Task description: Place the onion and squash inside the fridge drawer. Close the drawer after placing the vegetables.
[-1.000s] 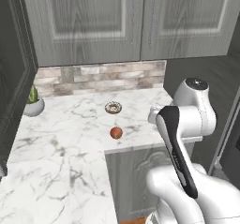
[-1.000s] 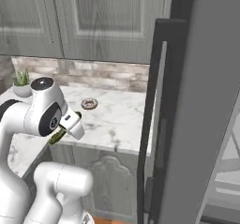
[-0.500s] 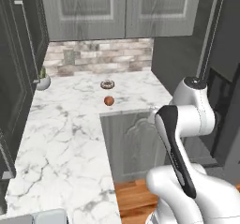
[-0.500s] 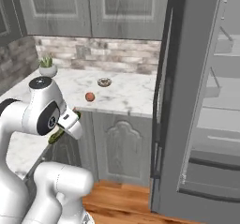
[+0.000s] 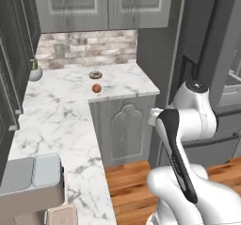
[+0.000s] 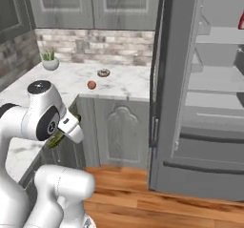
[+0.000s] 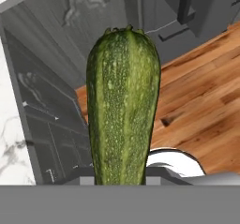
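Base rolled back (open fridge (image 6: 209, 79) farther away) | claw (image 7: 123, 183) grasping squash (image 7: 123, 106) | onion (image 5: 96, 88) on counter (image 5: 61, 106)

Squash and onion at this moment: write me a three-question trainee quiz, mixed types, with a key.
1. True or false: the squash is held in the gripper, off the counter.
2. Multiple choice: the onion sits (A) on the floor, (B) on the marble counter in front of the donut, (C) on a fridge shelf.
3. Fill in: the fridge door stands ____, with its shelves visible.

Key: 1 true; 2 B; 3 open.
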You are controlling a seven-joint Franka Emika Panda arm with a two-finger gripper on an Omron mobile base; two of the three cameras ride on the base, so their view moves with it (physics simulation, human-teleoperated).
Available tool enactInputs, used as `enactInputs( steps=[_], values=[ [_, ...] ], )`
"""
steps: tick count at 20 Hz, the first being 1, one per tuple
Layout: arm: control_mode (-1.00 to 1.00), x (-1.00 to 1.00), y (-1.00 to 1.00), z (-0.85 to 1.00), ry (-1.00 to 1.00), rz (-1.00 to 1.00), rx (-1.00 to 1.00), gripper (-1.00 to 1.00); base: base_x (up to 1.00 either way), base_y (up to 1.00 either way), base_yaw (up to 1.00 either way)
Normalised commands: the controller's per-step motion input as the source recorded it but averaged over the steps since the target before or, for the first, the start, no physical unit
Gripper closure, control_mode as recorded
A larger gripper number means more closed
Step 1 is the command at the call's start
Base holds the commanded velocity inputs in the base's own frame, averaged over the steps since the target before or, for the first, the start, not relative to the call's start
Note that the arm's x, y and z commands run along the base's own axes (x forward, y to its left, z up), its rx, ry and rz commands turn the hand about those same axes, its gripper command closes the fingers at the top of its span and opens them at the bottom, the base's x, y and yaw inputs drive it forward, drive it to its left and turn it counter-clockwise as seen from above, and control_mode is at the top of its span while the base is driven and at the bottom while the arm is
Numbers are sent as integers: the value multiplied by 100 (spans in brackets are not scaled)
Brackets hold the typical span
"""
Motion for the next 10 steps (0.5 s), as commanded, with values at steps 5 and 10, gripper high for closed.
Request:
enactInputs(
  steps=[5, 10],
  values=[
    [100, 0, 0, 0, 0, 0, 0, 100, -66, -100, -7],
    [100, 0, 0, 0, 0, 0, 0, 100, -22, -98, -29]
  ],
)
